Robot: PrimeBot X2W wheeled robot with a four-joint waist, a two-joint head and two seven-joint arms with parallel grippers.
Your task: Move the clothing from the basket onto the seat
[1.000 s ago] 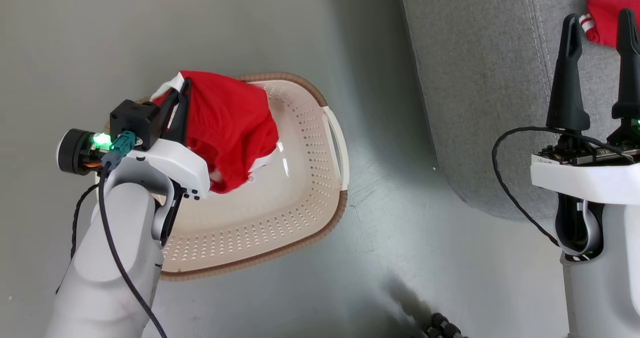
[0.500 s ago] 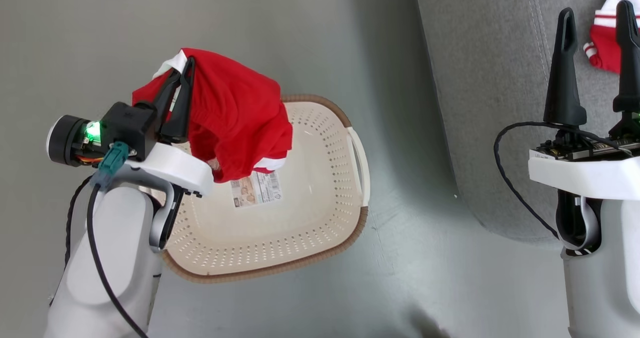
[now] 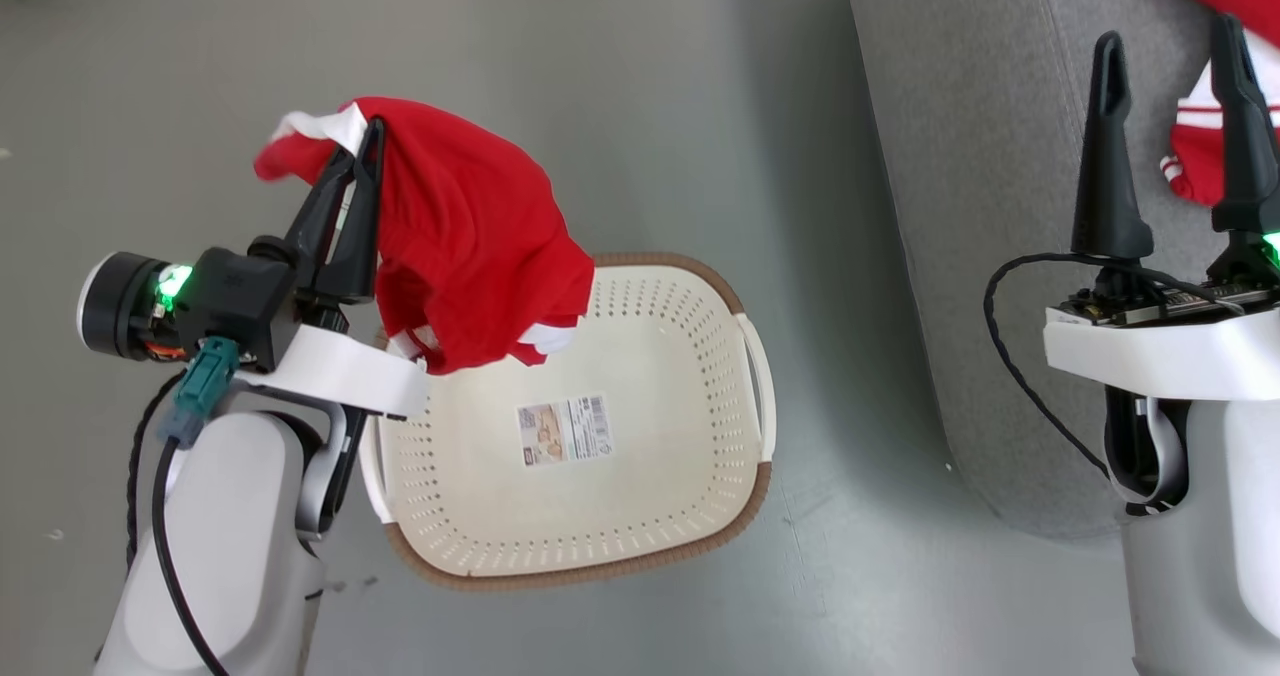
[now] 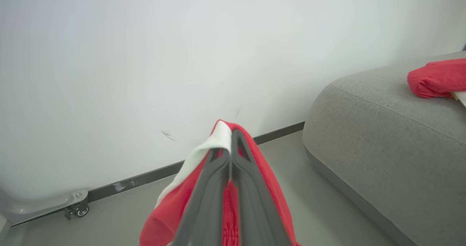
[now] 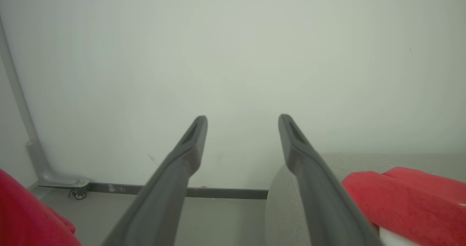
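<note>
Left gripper (image 3: 368, 138) clamped on red clothing (image 3: 460, 246) above basket (image 3: 690, 356); sticker (image 3: 563, 430) on its floor. Right gripper (image 3: 1165, 36) spread wide, empty, over seat (image 3: 980, 206), seemingly just short of clothing there.

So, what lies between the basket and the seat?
Bare grey floor: in the head view nothing stands between the basket and the seat.
</note>
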